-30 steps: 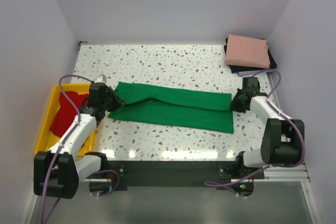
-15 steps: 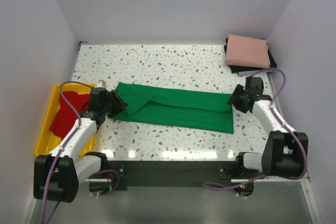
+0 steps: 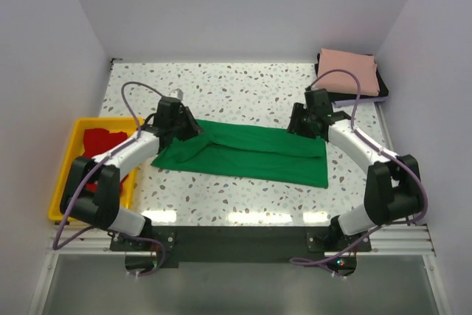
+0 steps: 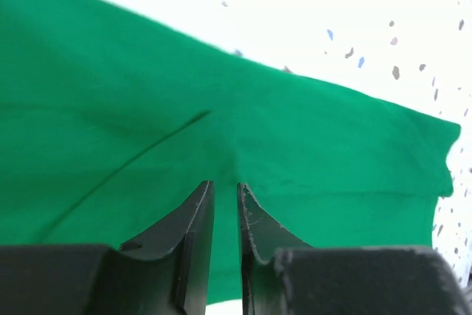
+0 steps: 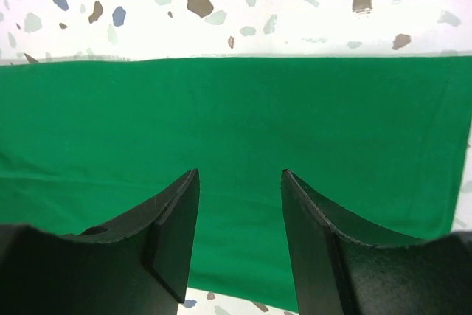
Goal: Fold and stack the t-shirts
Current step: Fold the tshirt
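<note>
The bright green t-shirt (image 3: 251,154) lies folded into a long strip across the middle of the speckled table (image 3: 243,90). My left gripper (image 3: 190,129) hovers over its far left part. In the left wrist view that gripper (image 4: 225,186) is open by a narrow gap, with green cloth (image 4: 147,108) beneath and nothing between the jaws. My right gripper (image 3: 296,125) is over the strip's far right edge. In the right wrist view it (image 5: 240,175) stands half open above the cloth (image 5: 236,108). A folded salmon pink t-shirt (image 3: 348,71) rests at the back right. A crumpled red t-shirt (image 3: 98,141) lies in the tray.
The yellow plastic tray (image 3: 63,182) sits at the left table edge beside the left arm. A dark folded item (image 3: 383,85) lies under the pink shirt. White walls close in the table on three sides.
Both grippers have let go of the green shirt's ends and opened. Both arms have swung inward and toward the far edge of the strip. The left jaws are now closing again.
</note>
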Tool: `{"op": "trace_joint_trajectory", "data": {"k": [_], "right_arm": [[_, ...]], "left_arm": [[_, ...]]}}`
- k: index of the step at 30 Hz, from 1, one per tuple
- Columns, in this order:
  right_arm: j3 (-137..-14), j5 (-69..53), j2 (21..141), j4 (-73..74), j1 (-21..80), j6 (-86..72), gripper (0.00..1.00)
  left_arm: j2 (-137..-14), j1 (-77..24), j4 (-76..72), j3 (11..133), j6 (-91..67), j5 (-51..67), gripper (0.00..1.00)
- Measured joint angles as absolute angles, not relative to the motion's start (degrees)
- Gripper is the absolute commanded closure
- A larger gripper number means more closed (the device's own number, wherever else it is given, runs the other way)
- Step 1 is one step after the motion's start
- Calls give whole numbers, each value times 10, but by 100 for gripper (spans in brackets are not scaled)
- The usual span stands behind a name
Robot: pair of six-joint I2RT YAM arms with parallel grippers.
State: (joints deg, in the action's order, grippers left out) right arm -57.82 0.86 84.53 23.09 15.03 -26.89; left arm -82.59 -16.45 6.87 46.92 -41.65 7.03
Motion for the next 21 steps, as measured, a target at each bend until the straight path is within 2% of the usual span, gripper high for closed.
{"op": "trace_joint_trajectory", "data": {"k": [11, 21], "right_arm": [[-590, 25, 918, 227, 201, -270, 50], [-588, 67, 927, 227, 202, -269, 48]], "left_arm": [[-981, -238, 8, 510, -437, 67, 88], [-1004, -245, -20, 499, -459, 58, 90]]}}
